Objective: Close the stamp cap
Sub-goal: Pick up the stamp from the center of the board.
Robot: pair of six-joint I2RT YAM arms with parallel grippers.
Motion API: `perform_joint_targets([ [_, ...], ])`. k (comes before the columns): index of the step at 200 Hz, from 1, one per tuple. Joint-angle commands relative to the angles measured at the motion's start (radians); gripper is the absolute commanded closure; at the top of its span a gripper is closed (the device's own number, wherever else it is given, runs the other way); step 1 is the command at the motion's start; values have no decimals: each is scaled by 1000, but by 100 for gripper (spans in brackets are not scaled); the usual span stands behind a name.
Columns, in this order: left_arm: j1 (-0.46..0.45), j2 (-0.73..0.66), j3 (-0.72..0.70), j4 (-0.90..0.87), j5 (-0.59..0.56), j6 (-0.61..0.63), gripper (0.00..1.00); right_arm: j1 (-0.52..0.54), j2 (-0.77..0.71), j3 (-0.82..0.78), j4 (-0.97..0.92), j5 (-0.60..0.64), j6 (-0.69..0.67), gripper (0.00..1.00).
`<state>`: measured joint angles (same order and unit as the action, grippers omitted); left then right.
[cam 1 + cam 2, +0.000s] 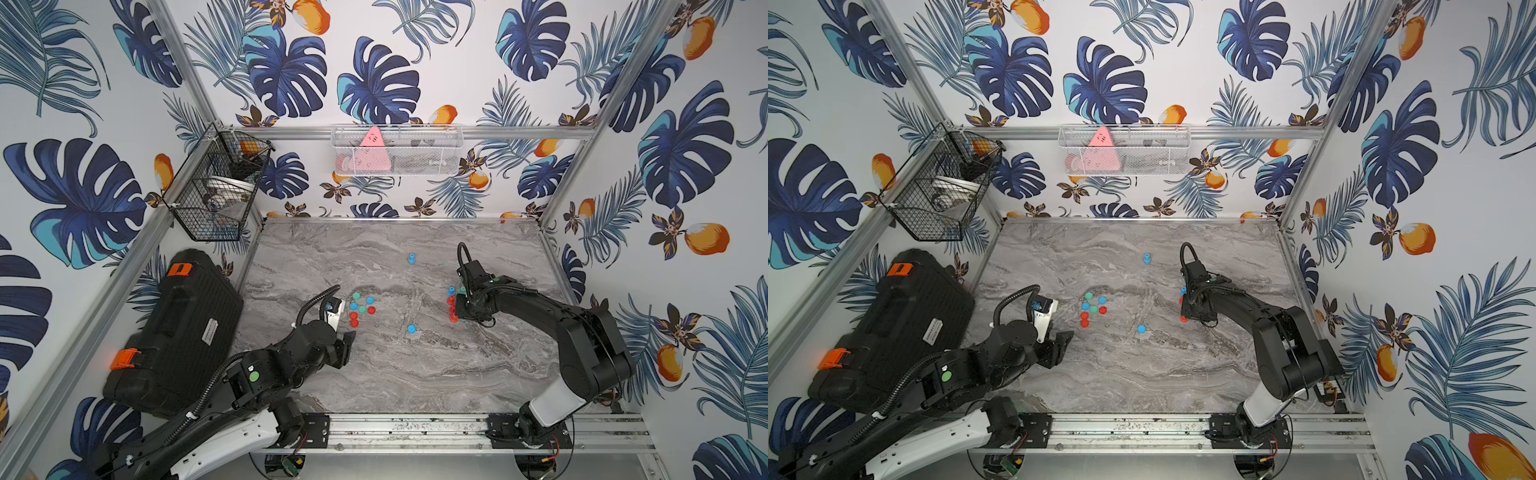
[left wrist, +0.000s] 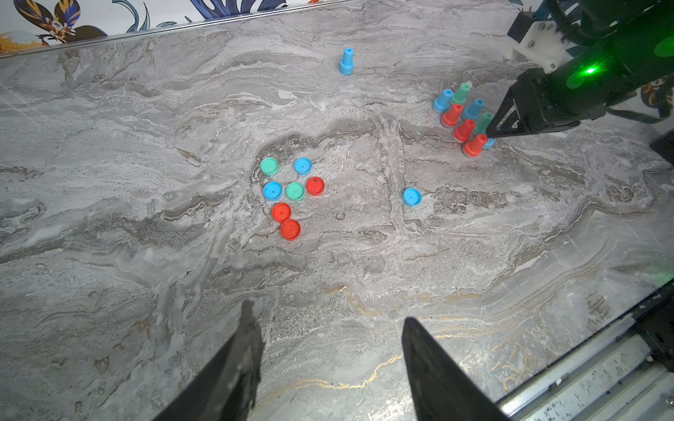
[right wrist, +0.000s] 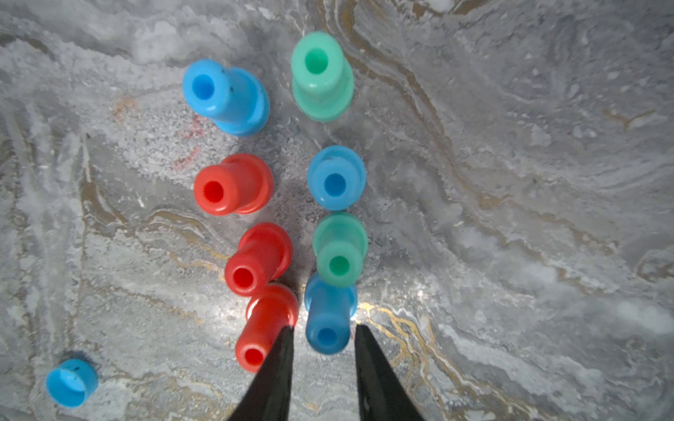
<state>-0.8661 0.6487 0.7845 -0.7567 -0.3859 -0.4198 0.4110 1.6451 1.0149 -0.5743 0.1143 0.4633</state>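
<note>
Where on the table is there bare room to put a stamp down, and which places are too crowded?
Free: the wide front strip between the lone blue cap and the front rail, and the far left corner behind the loose caps. Crowded: the stamp group at the right gripper, and the loose caps themselves.

Bench [image 1: 415, 374]: 8 stamps [image 3: 233, 184] upright in 2 rows of 4, right of centre. 7 caps [image 2: 295, 191] clustered left of centre. 1 loose cap [image 2: 412, 197] between cluster and stamps, nearer the front. 1 lone stamp [image 2: 346, 62] behind, mid-bench. Case [image 1: 178, 332] beside the bench's left edge.
</note>
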Motion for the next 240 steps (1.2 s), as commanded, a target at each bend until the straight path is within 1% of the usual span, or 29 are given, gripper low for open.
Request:
perform_joint_targets([
  [1, 1, 1, 2, -1, -12, -5, 34, -1, 9, 12, 10, 14, 11, 68],
  [77, 1, 2, 1, -1, -11, -6, 34, 0, 42, 26, 13, 17, 8, 71],
  [120, 1, -7, 0, 2, -10, -6, 34, -1, 23, 18, 2, 20, 14, 78],
  [146, 1, -4, 0, -1, -11, -5, 35, -1, -8, 12, -12, 29, 12, 84],
  [167, 0, -7, 2, -3, -15, -8, 35, 0, -41, 16, -30, 29, 11, 86],
  [240, 1, -7, 1, -3, -22, -10, 35, 8, -198, 33, -127, 15, 0, 87],
])
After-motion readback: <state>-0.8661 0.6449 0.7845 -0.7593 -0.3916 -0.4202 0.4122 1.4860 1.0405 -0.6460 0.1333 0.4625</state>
